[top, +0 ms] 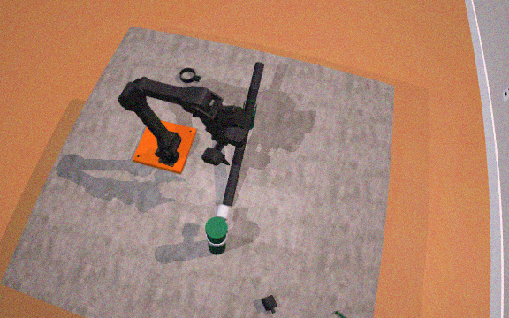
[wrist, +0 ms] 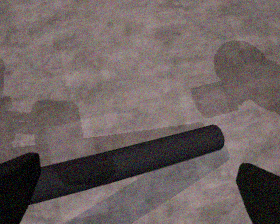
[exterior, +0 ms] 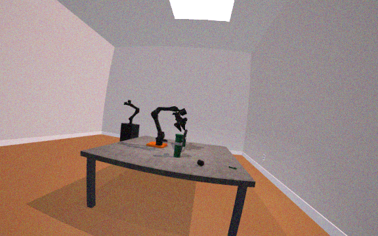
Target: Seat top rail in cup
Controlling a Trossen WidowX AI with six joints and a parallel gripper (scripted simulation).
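The dark rail (top: 234, 178) (exterior: 184, 135) (wrist: 126, 155) runs through the green loop cap (top: 254, 116), partly hidden by the arm. Its end lies beside the white cup (top: 223, 211) in the top view; the wrist view shows the rail's end face bare, with no cup around it. The big green post (top: 216, 251) (exterior: 177, 152) stands upright, its pale band (top: 216, 245) (exterior: 178, 143) a little below the cap (top: 216, 227). My gripper (top: 236, 147) (exterior: 180, 129) (wrist: 141, 168) is open and empty above the rail, its fingers spread along the rail's length. The wrist view does not show the cup.
An orange base plate (top: 188, 146) (exterior: 157, 145) holds the arm. A black ring (top: 182, 71) lies at the far side. A small black part (top: 269, 303) (exterior: 201, 162) and a green piece (top: 339, 314) (exterior: 232, 167) lie beyond the post. Another arm (exterior: 138, 111) stands behind the table.
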